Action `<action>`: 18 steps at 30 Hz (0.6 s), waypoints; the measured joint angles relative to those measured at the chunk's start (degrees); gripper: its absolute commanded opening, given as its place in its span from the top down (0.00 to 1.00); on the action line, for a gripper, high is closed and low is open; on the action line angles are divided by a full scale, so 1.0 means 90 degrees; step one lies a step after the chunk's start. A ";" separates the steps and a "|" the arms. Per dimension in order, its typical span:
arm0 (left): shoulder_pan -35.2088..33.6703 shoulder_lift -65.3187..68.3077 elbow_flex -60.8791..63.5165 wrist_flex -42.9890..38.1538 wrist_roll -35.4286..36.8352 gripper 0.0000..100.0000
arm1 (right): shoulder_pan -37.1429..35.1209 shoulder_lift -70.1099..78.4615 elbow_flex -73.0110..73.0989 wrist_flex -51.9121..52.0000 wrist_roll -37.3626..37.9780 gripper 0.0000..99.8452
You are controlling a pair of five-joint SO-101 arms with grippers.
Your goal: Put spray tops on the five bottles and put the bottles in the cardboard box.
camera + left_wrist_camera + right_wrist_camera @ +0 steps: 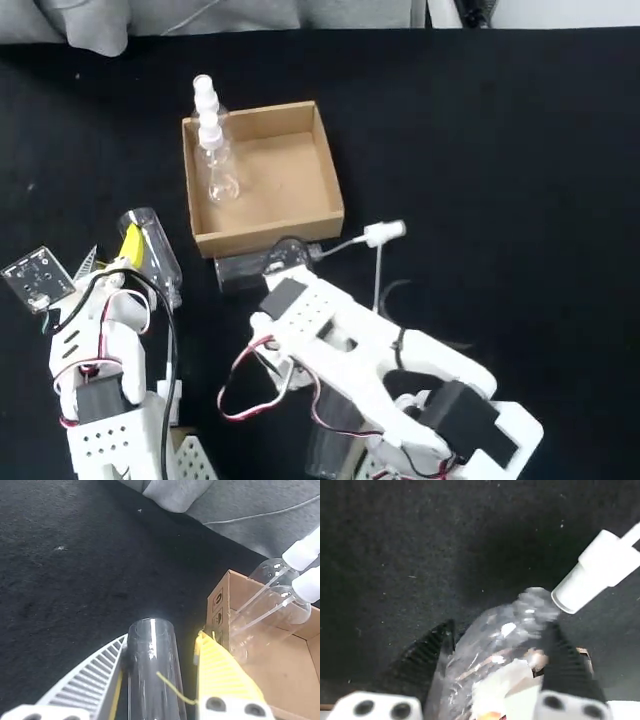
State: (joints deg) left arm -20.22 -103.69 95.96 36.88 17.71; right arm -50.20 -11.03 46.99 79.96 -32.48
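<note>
The cardboard box (330, 190) stands open, and two clear bottles (215, 150) with white spray tops lean in its left side; the same box (220, 605) and bottles (270, 605) appear in the left wrist view. My left gripper (140, 258) (160, 640) is part open and empty beside a topless clear bottle (152, 245) (150, 650) left of the box. My right gripper is closing on another clear bottle, under its arm. One more clear bottle (262, 265) (495, 650) lies in front of the box. A white spray top (385, 232) (595, 570) lies by that bottle's neck, its tube pointing at the neck.
The black table (500, 150) stretches open to the right of the box and behind it. Grey cloth (90, 20) lies along the far edge. A thin tube (378, 275) lies by the right arm. Something clear (325, 445) sits under that arm.
</note>
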 measured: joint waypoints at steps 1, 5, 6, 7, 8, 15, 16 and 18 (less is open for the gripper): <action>0.0000 0.0000 0.0000 0.0000 0.0000 0.80 | 0.0000 0.0000 0.0000 0.0000 0.0000 0.96; 0.0000 0.0000 0.0000 0.0000 0.0000 0.80 | 0.0000 0.0000 -0.0283 -0.0010 0.0000 0.99; 0.0000 0.0000 0.0000 0.0000 0.0000 0.80 | 0.0000 0.0000 -0.0342 -0.0010 -0.0020 0.99; 0.0000 0.0000 0.0000 0.0000 0.0000 0.80 | 0.0000 0.0000 -0.0371 -0.0010 -0.0020 0.99; 0.0000 0.0000 0.0000 0.0000 0.0000 0.80 | 0.0000 0.0000 -0.0420 -0.0010 -0.0020 0.99; 0.0000 0.0000 0.0000 0.0000 0.0000 0.80 | 0.0000 0.0000 -0.0752 0.0020 0.0459 0.99; 0.0000 0.0000 0.0000 0.0000 0.0000 0.80 | 0.0000 0.0000 -0.0821 0.0059 0.0606 0.99; 0.0000 0.0000 0.0000 0.0000 0.0000 0.80 | 0.0000 0.0000 -0.0938 0.0147 0.0889 0.99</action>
State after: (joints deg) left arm -20.22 -103.69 95.96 36.88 17.71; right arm -50.20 -11.03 38.55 81.27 -24.48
